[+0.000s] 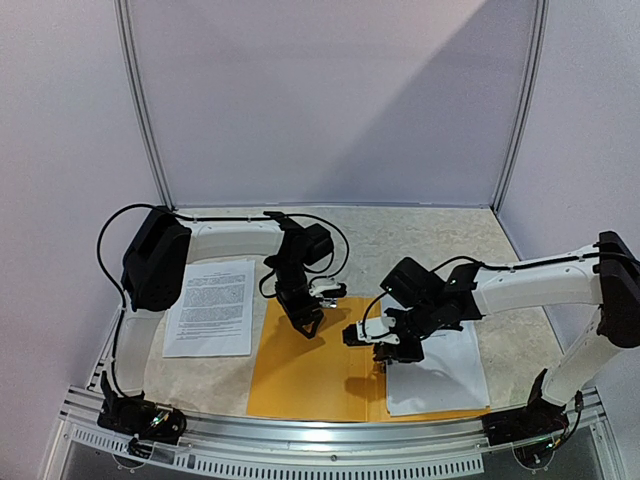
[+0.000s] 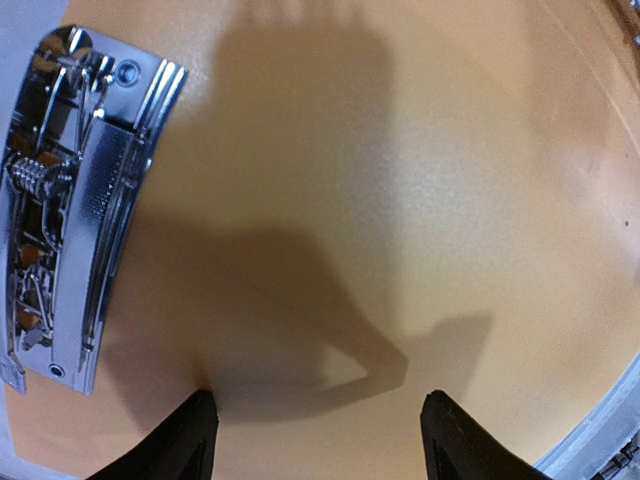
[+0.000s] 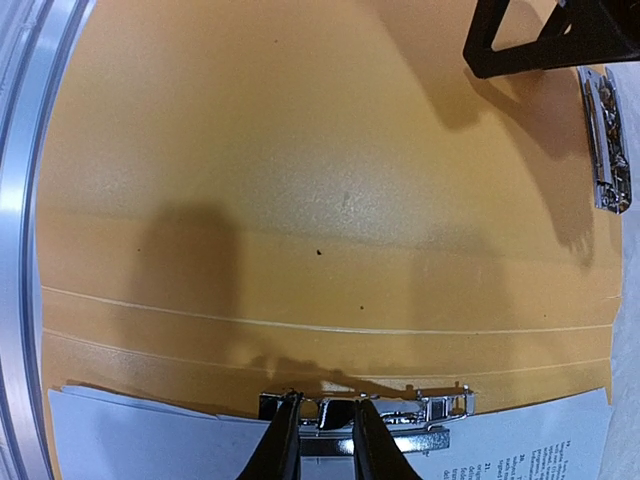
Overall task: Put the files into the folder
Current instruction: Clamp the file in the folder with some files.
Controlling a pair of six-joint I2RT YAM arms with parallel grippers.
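The orange-yellow folder [image 1: 300,380] lies open and flat on the table. White printed files [image 1: 440,375] lie on its right half, and one more sheet [image 1: 210,305] lies on the table left of it. My left gripper [image 1: 308,325] is open just above the folder's left half [image 2: 380,200], beside a metal clip [image 2: 70,210]. My right gripper [image 1: 383,355] is opening at a second metal clip [image 3: 400,415] at the sheets' edge [image 3: 150,440], its jaws by the clip's raised part. The folder's white spine label is not visible.
An aluminium rail [image 1: 300,430] runs along the table's near edge and also shows in the right wrist view [image 3: 20,200]. White enclosure walls stand at the back and sides. In the right wrist view the left gripper's black fingers [image 3: 540,40] hang near the first clip [image 3: 605,140].
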